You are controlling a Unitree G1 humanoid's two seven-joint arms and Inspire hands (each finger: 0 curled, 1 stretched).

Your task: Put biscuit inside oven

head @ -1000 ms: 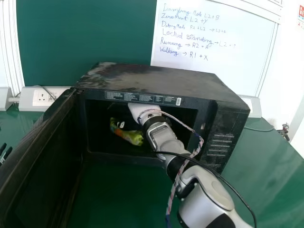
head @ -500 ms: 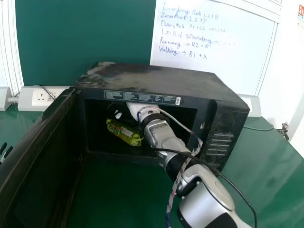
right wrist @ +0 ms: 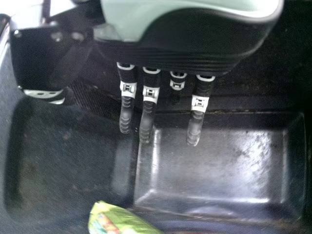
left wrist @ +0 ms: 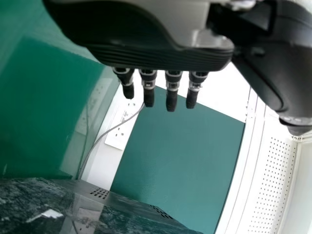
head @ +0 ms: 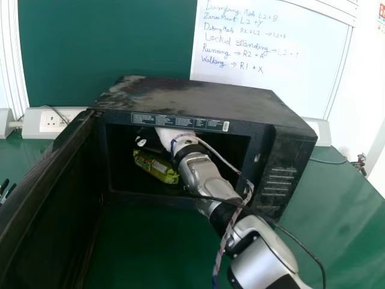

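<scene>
My right hand (head: pixel 174 137) is inside the black oven (head: pixel 198 99), partly hidden under the top edge of its opening. The green biscuit packet (head: pixel 155 167) lies on the oven floor, in front of the hand and apart from it. In the right wrist view my right hand (right wrist: pixel 195 117) has its fingers straight, holding nothing, and one end of the packet (right wrist: pixel 117 219) shows. At the head view's left edge are fingers of my left hand (head: pixel 7 191); in the left wrist view that hand (left wrist: pixel 171 90) is open and empty.
The oven door (head: pixel 54 198) stands wide open on the left, between my left hand and the opening. A cable runs along my right arm. Behind the oven are a socket box (head: pixel 57 120) and a whiteboard (head: pixel 264 60).
The packet has left my right hand's fingers and turned to rest on the oven floor. The hand has opened and moved slightly up and left, away from it.
</scene>
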